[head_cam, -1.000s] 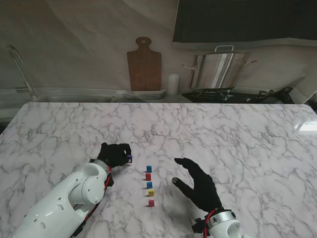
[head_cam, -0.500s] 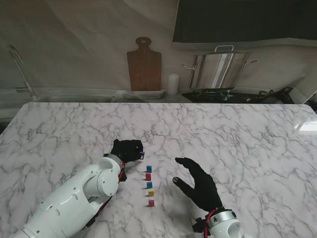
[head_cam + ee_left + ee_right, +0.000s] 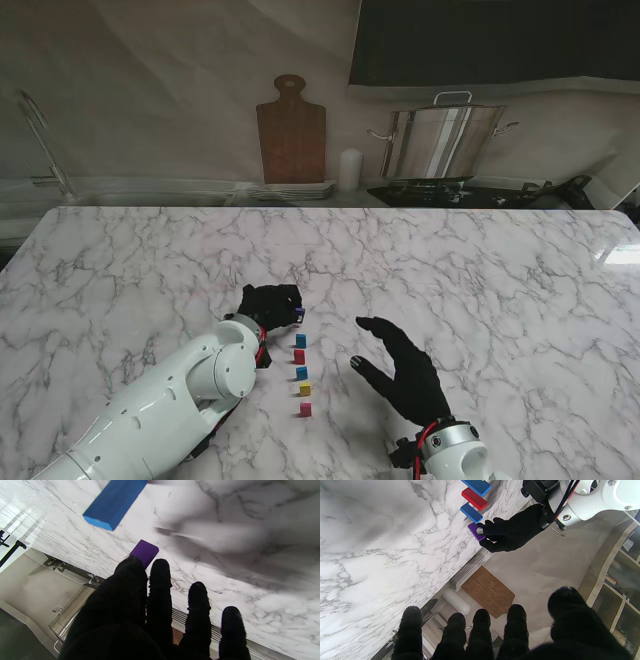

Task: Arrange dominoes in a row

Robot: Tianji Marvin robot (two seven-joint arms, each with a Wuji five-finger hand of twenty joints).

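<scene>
Several small dominoes stand in a row on the marble table (image 3: 480, 270): blue (image 3: 300, 340), red (image 3: 298, 356), blue (image 3: 301, 373), yellow (image 3: 304, 388) and pink (image 3: 305, 409) nearest to me. My left hand (image 3: 268, 304) is shut on a purple domino (image 3: 299, 314) at the far end of that row, just beyond the blue one. The left wrist view shows the purple domino (image 3: 144, 552) pinched at my fingertips (image 3: 160, 567), with the blue domino (image 3: 113, 502) close by. My right hand (image 3: 405, 372) hovers open to the right of the row.
Behind the table stand a wooden cutting board (image 3: 291, 130), a white candle (image 3: 349, 169) and a large steel pot (image 3: 440, 140). A stack of plates (image 3: 290, 189) lies under the board.
My left hand has carried the purple domino to the right, from left of the row up to its far end. The right hand has barely moved.
</scene>
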